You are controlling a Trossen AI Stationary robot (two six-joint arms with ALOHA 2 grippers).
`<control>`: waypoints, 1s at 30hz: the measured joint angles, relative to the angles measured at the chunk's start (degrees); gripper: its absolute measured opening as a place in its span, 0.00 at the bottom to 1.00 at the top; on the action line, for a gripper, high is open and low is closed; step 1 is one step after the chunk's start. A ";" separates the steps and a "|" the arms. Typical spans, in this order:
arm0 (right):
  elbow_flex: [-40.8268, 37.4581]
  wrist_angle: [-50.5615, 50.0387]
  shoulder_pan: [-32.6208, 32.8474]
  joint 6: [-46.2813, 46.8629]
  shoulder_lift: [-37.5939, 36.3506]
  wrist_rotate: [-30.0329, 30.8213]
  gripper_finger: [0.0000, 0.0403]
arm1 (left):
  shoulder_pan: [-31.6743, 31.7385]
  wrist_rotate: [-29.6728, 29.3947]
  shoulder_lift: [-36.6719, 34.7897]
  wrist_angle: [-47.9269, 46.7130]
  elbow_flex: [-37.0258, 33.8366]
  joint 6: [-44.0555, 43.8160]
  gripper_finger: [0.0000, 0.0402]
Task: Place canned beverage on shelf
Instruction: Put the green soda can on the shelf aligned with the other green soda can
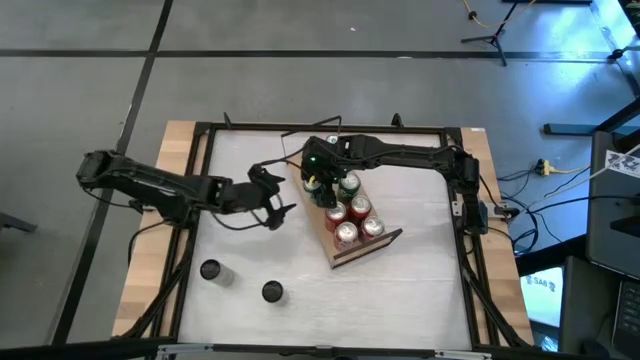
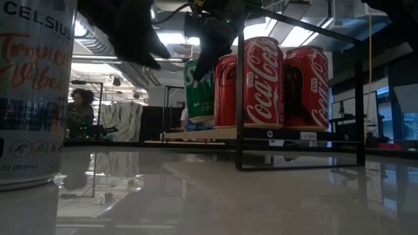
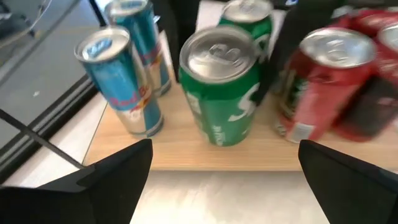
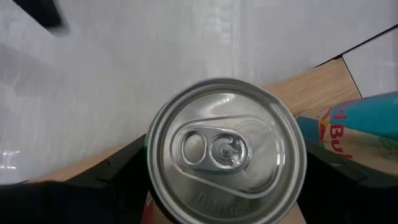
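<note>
The right gripper is positioned over the far end of the shelf, fingers closed around a green can that stands upright on the board. The left gripper hovers just beside the shelf, fingers spread wide and holding nothing. On the shelf stand red cans, a second green can and two blue cans. Two further cans stand apart on the white table.

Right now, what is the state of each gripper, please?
Left gripper: open, holding nothing, beside the shelf.
Right gripper: closed on a green can over the shelf.
</note>
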 joint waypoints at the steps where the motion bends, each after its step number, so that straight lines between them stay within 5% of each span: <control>1: 0.00 0.00 0.01 -0.05 0.01 0.01 0.76 | 0.70 0.04 1.19 0.66 0.00 -0.54 0.98; 7: 0.00 0.00 0.02 -0.07 0.07 0.00 0.76 | 4.90 0.46 8.08 4.64 0.00 -0.92 0.98; 16: 0.00 0.01 0.01 -0.09 0.07 0.00 0.76 | 8.76 9.66 16.55 10.54 0.00 -0.71 0.98; 30: 0.02 0.05 0.02 -0.11 0.07 0.00 0.76 | 10.42 12.00 20.18 21.14 0.00 2.25 0.98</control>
